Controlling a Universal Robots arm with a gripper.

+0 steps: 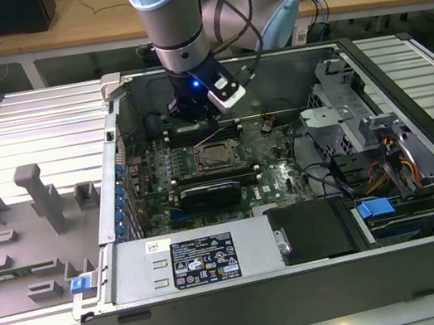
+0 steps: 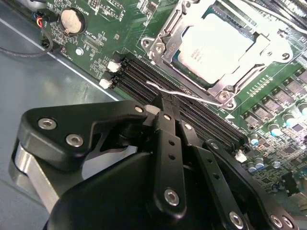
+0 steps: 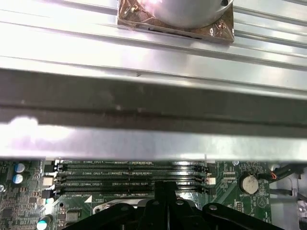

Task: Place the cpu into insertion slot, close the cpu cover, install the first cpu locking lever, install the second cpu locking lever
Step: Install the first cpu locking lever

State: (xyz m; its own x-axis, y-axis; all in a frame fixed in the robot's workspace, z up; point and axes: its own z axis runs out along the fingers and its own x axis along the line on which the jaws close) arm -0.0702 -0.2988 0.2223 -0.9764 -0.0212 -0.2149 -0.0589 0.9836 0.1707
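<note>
Exterior view: gripper [image 1: 193, 106] hangs low inside the case, just beyond the cpu [image 1: 220, 155].

Second wrist view: cpu [image 2: 216, 45] is seated and the cpu cover [image 2: 169, 42] is down over it. The gripper [image 2: 163, 101] is closed, its tip at a loose wire locking lever [image 2: 189, 94]; can't tell if it is pinched. Levers judged outstanding.

First wrist view: gripper [image 3: 165, 191] sits near the memory slots [image 3: 129, 175].

Exterior view high over open case [image 1: 267, 305]; both wrist views close above memory slots [image 2: 139, 79] [image 3: 134, 173].
</note>
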